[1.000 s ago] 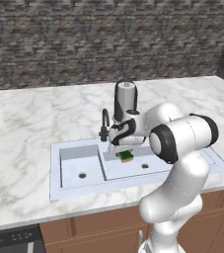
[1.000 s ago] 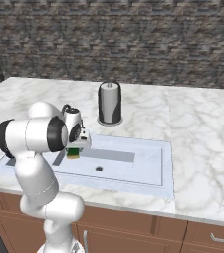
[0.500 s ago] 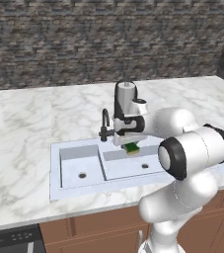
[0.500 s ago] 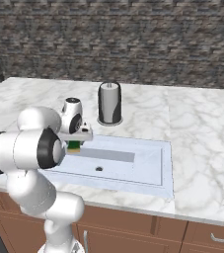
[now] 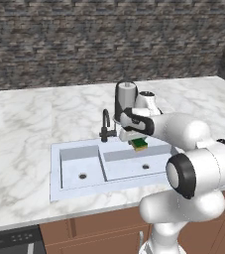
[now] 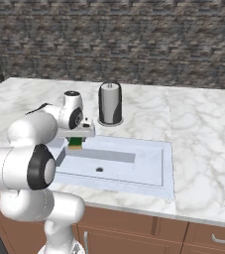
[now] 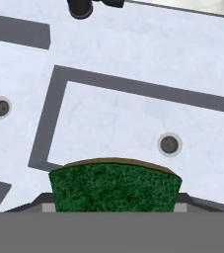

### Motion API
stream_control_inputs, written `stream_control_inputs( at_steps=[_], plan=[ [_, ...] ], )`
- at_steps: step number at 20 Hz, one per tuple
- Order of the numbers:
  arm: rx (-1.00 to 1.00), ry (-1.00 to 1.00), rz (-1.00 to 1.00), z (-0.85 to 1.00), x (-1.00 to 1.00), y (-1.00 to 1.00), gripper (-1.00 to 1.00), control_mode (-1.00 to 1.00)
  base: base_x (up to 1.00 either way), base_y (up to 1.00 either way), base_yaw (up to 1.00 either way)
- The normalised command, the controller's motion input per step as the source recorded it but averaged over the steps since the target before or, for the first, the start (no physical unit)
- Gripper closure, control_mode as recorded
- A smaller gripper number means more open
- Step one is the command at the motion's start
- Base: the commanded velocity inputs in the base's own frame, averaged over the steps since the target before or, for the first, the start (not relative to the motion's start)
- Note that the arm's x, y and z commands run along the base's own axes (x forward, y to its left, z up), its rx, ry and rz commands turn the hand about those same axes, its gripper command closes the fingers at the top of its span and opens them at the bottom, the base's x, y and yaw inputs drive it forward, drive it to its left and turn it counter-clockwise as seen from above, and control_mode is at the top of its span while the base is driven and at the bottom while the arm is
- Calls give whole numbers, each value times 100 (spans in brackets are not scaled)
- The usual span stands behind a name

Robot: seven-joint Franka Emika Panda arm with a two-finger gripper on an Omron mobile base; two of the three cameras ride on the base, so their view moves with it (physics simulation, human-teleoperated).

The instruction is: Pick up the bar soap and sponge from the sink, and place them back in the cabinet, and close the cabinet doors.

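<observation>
Holding the sponge [image 5: 139, 144], your claw [image 5: 138, 140] hangs over the sink [image 5: 74, 176]; it's light and squashy, so grip its sides gently.

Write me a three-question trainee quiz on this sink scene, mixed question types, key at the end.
1. True or false: the gripper holds the sponge above the sink.
2. Multiple choice: what stands on the counter behind the sink? A) a red kettle B) a grey cylinder on a round base C) a stack of plates
3. Fill in: the black faucet stands at the sink's ____ edge, beside the divider between the basins.

Key: 1 true; 2 B; 3 back.
</observation>
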Motion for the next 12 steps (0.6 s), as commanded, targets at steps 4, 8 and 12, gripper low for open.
stream_control_inputs(
  at_steps=[4, 8, 12],
  plan=[
    [-2, 0, -3, 28, -19, -13, 100, -100, 0, 0, 0],
    [0, 0, -2, 45, -16, -18, 100, -100, 0, 0, 0],
    [0, 0, -3, 58, -20, -26, 100, -100, 0, 0, 0]
  ],
)
